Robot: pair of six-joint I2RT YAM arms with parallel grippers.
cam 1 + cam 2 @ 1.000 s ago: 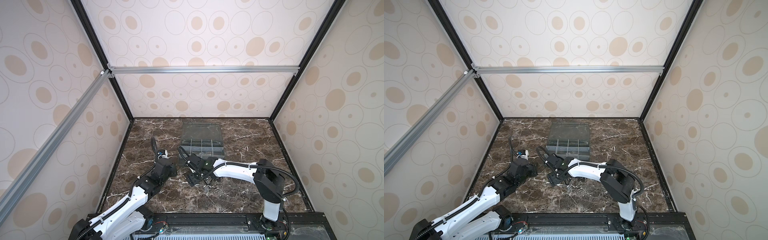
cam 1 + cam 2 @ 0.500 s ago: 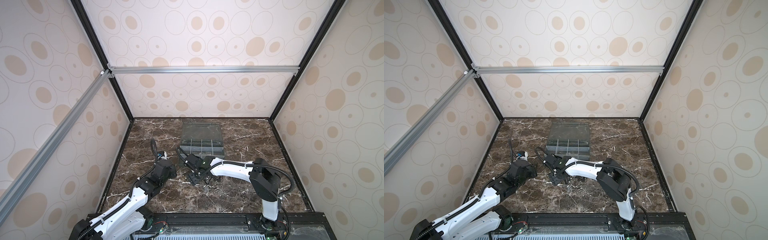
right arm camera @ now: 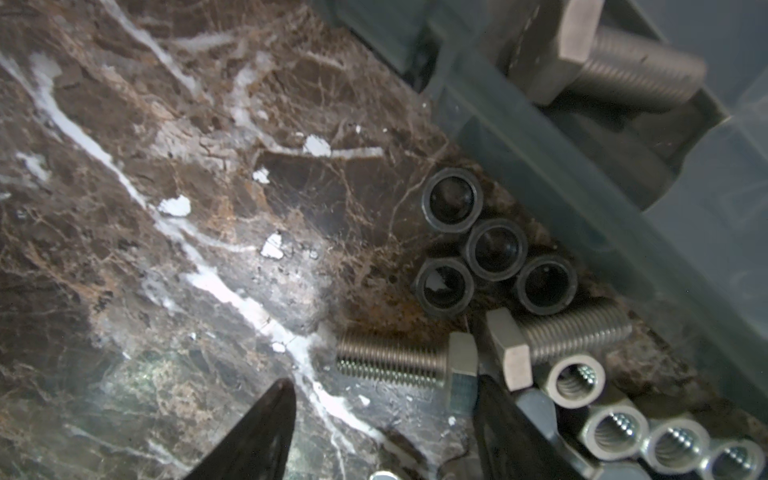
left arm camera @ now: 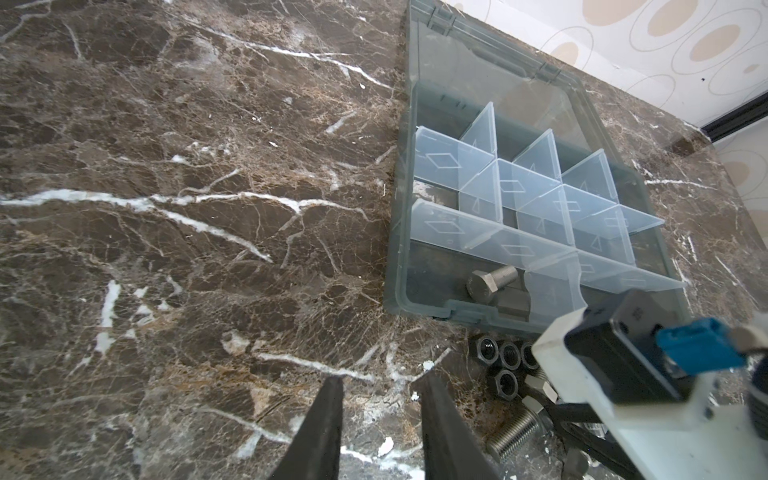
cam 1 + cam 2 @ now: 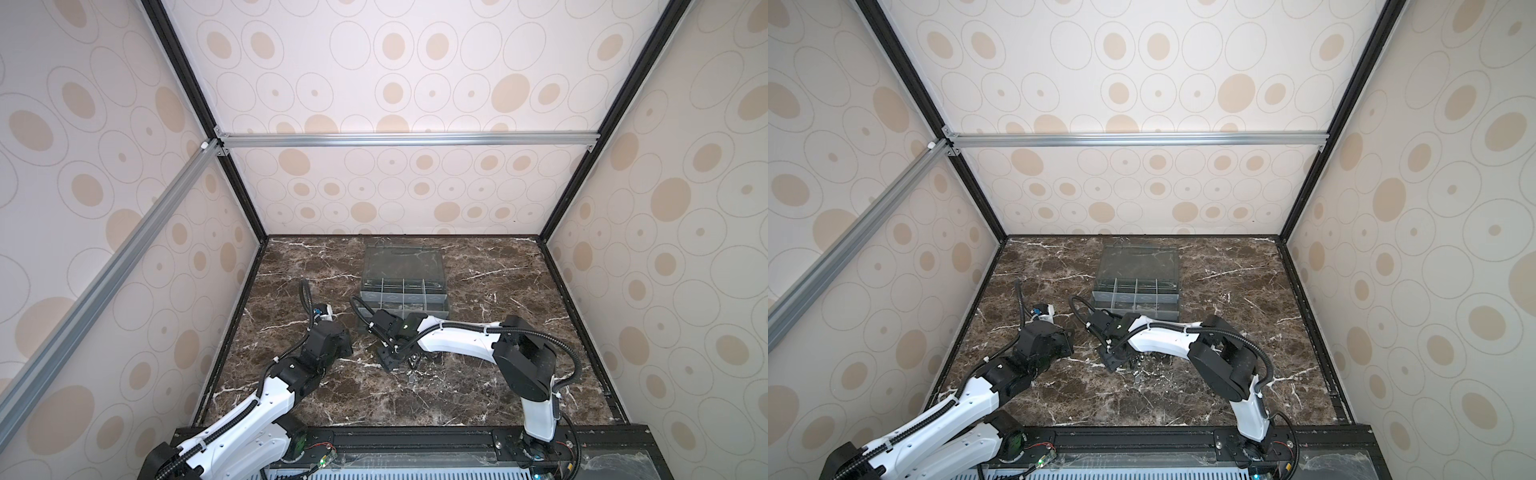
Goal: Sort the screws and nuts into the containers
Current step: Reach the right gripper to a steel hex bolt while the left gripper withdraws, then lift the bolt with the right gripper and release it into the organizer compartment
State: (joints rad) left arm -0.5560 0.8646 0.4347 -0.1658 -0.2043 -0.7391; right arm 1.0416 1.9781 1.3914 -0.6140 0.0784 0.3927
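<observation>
From above, the loose hardware is only tiny glints on the dark brown marble counter (image 5: 457, 399), half hidden under the white right arm (image 5: 457, 343). The wrist views allow a count.

Four dark hexagonal metal nuts (image 3: 496, 249) lie clustered and touching, just beside the near wall of the grey translucent plastic organizer box (image 4: 398, 249). The box sits mid-counter toward the far edge, its clear lid (image 5: 403, 262) lying open behind it. Four shiny silver hexagonal nuts (image 3: 575, 380) run in a row, the last cut off by the frame.

Three silvery hex-head screws show. Two loose screws (image 3: 395, 365) lie head to head on the counter, and a third screw (image 3: 615, 70), blurred, lies inside the box's near cell on the left arm's side.

The right jaws are spread wide, gripping nothing. One loose screw lies just ahead of their gap, its head just beside one dark fingertip (image 3: 484, 386). The left jaws, parted and empty, hang over bare counter beside the pile. In that wrist view the right arm's camera mount (image 4: 602, 374) hides part of the pile.
</observation>
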